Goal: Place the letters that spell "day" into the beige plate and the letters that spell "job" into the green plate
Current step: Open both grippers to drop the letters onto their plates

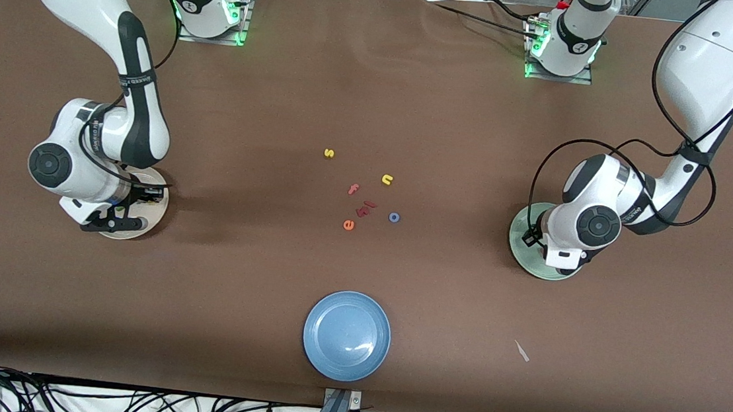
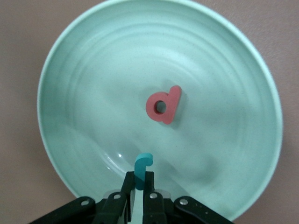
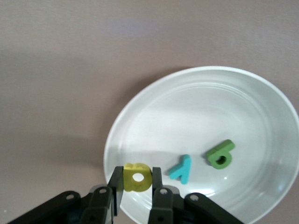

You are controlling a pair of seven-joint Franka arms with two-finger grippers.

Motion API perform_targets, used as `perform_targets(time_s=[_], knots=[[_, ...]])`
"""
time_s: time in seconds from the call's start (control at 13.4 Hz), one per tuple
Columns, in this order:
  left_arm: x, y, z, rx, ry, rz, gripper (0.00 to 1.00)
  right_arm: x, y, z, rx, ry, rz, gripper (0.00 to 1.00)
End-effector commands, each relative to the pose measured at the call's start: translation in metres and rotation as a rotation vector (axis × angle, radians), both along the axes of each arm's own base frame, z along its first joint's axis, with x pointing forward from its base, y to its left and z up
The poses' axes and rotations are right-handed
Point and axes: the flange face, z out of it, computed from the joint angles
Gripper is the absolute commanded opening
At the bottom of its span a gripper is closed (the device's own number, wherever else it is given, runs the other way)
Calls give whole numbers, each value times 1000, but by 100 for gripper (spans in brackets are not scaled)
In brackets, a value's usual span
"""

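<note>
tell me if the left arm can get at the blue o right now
Probably not yet: the left gripper is shut on the teal j over the green plate. Once that drops, the blue o lies unobstructed.

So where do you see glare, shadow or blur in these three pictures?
Front view: a bright glare spot on the glossy round blue plate; soft arm shadows on the brown table cover. Left wrist view: the red foam letter d is sharp and casts a small shadow on the pale green plate. Right wrist view: the table looks soft.
</note>
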Motion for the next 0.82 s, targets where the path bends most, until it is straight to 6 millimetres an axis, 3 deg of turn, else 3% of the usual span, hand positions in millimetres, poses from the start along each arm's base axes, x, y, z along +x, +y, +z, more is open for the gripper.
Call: perform_targets(time_s=[0.0, 0.07, 0.22, 0.3, 0.37, 0.45, 0.52, 0.75], knots=[[1, 4, -14, -21, -10, -21, 0, -8, -21, -5, 16, 14, -7, 57], [0, 4, -16, -23, -6, -21, 0, -6, -20, -3, 19, 9, -13, 100], [0, 3, -16, -23, -7, -24, 0, -3, -10, 4, 28, 23, -18, 100], [1, 4, -14, -20, -6, -22, 24, 2, -5, 13, 31, 32, -29, 100], [2, 3, -8, -19, -5, -37, 89, 9, 2, 24, 35, 40, -35, 100], [4, 3, 3, -8, -3, -48, 100, 16, 11, 38, 42, 56, -31, 100], [5, 0, 16, 6, -1, -53, 100, 18, 24, 50, 47, 95, -33, 100], [7, -45, 83, 9, -8, -111, 100, 26, 62, 89, 24, 160, -85, 100]])
